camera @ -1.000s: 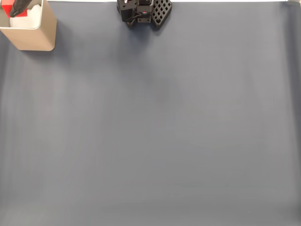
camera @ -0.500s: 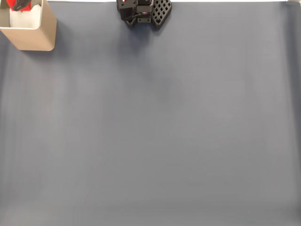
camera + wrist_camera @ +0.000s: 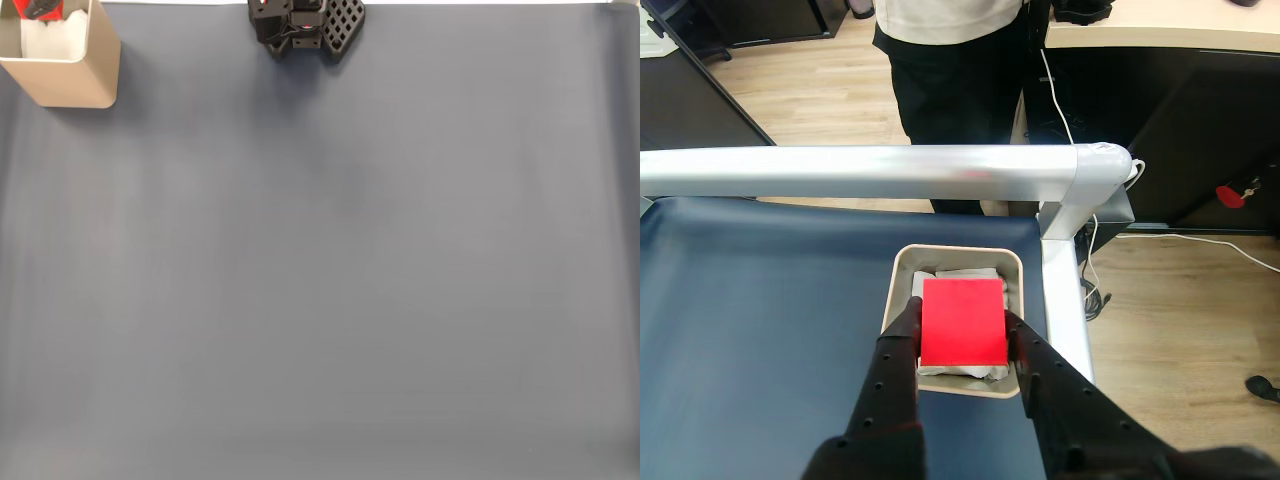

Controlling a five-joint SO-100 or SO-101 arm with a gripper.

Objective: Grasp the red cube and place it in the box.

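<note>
In the fixed view the box (image 3: 62,72) runs off the top-left edge, the red cube (image 3: 45,10) a cropped sliver above it. In the wrist view the cube (image 3: 962,322) hides the box's (image 3: 956,256) white filling, and the claw (image 3: 962,345) is cut below.

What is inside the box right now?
White stuff lines the box. The red cube, held between the pincer fingers, hangs over the opening and hides most of the inside.
</note>
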